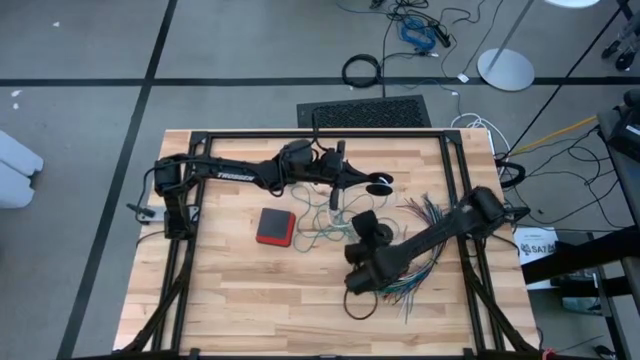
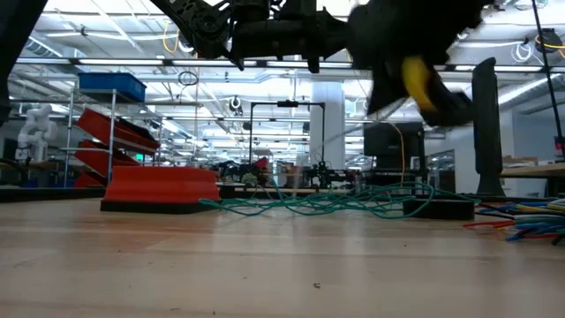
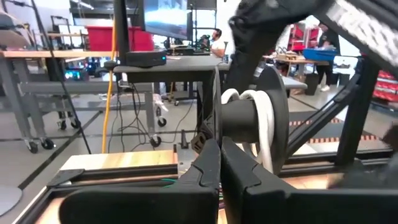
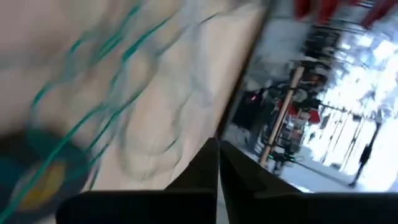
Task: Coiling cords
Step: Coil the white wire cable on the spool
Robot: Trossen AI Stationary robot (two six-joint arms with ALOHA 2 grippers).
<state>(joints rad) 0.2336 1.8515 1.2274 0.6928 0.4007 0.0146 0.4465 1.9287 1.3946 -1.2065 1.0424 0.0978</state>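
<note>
The teal-green cord [image 1: 318, 228] lies in loose tangled loops on the wooden table's middle [image 2: 327, 201] [image 4: 99, 81]. The white cord [image 3: 264, 130] is wound in a few turns around the axle of a small round black spool [image 3: 273, 118] [image 1: 380, 183]. More of the white cord trails under my left arm [image 1: 322, 200]. My left gripper [image 3: 219, 165] [image 1: 352, 182] reaches level across the far half of the table and is shut at the spool. My right gripper [image 4: 217, 165] [image 1: 360, 222] hovers slanting down over the teal loops, shut, with nothing seen between its fingers. My left gripper comes level from the table's left and is shut at the far flange of the spool [image 3: 216, 121]. Its own fingertips hide the exact place of contact. The spool is lifted clear of the table with its axle level, and the white cord is wrapped on it.
A red-sided black box [image 1: 275, 227] [image 2: 163, 187] sits left of the teal loops. Multicoloured wires fan out on the table's right [image 1: 428, 212] [image 2: 530, 221]. A small loop of my right arm's own black cable hangs near the front. A black frame rims the table.
</note>
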